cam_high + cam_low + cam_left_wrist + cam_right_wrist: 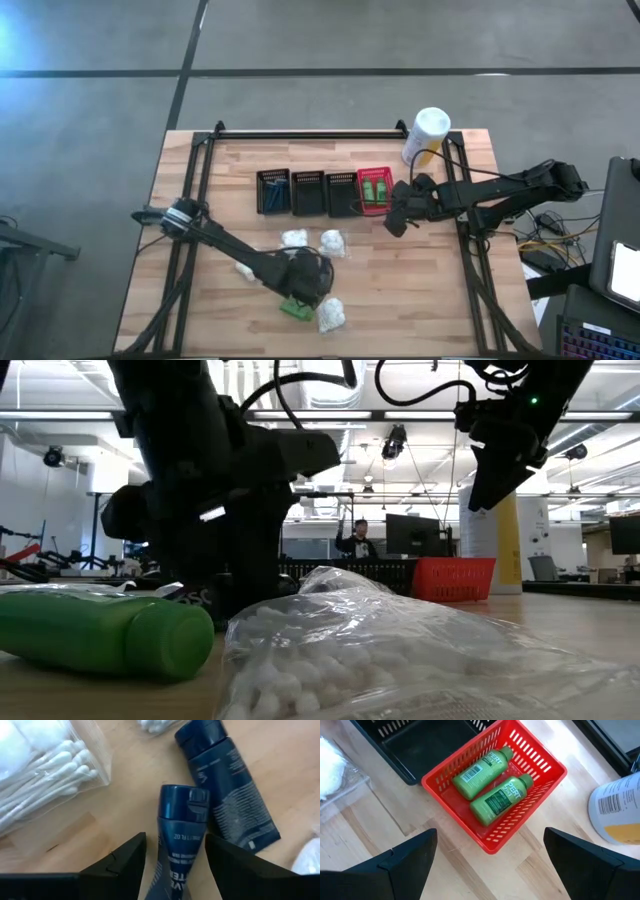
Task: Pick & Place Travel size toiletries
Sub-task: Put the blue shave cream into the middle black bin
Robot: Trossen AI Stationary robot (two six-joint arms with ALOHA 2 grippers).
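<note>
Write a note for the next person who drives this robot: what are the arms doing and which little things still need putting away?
Left gripper: jaws open around a dark blue tube, not closed on it yet; a second blue tube lies beside it.
Right gripper: open, empty, hovering near the red basket.
Done: two green bottles in the red basket.
Left: one green bottle, the cotton swab bags and both tubes are on the table.
</note>
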